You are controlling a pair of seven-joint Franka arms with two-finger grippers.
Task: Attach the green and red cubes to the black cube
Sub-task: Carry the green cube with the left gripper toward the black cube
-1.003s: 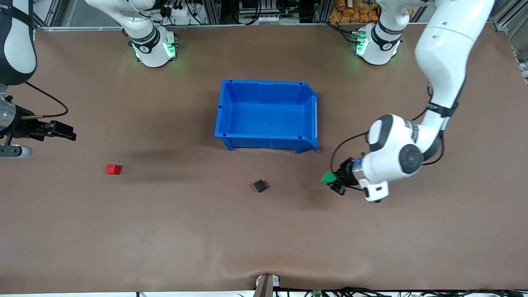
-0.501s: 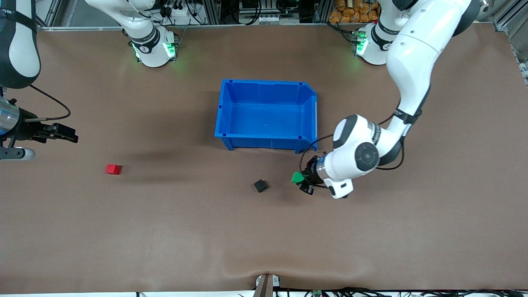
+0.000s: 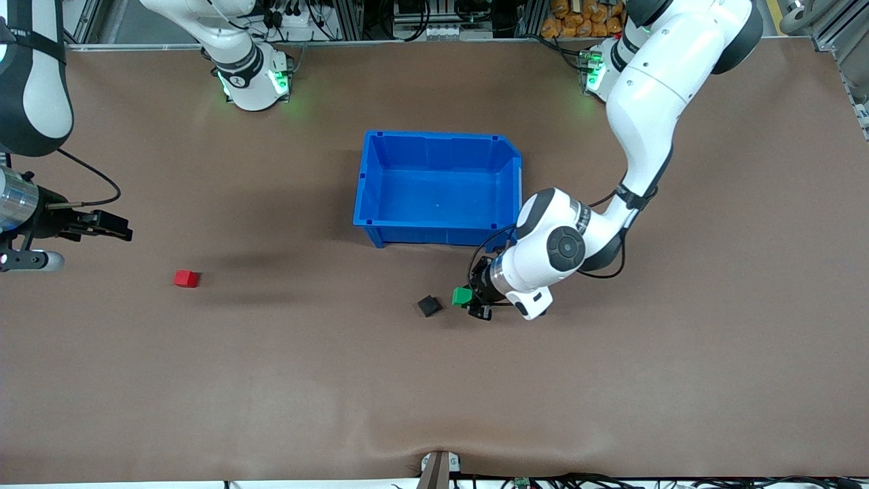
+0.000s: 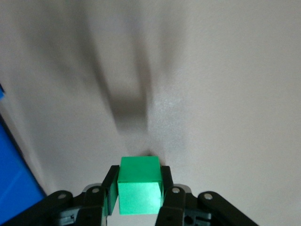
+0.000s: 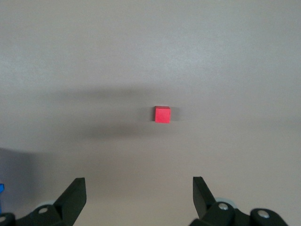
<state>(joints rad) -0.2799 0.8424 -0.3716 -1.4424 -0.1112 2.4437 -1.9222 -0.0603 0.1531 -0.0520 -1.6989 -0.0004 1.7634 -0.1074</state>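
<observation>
Both arms (image 3: 645, 95) have glossy white shells with rounded black joint caps and black bands at the seams. Green lights glow at each base (image 3: 254, 81). Thin black cables loop beside the wrists. The right arm's wrist has a silver metal ring (image 3: 17, 204). The fingers (image 5: 73, 200) are matte black

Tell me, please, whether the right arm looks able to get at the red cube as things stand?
Probably yes. The right gripper hangs open over bare table with the red cube lying alone, nothing between or beside it.
</observation>
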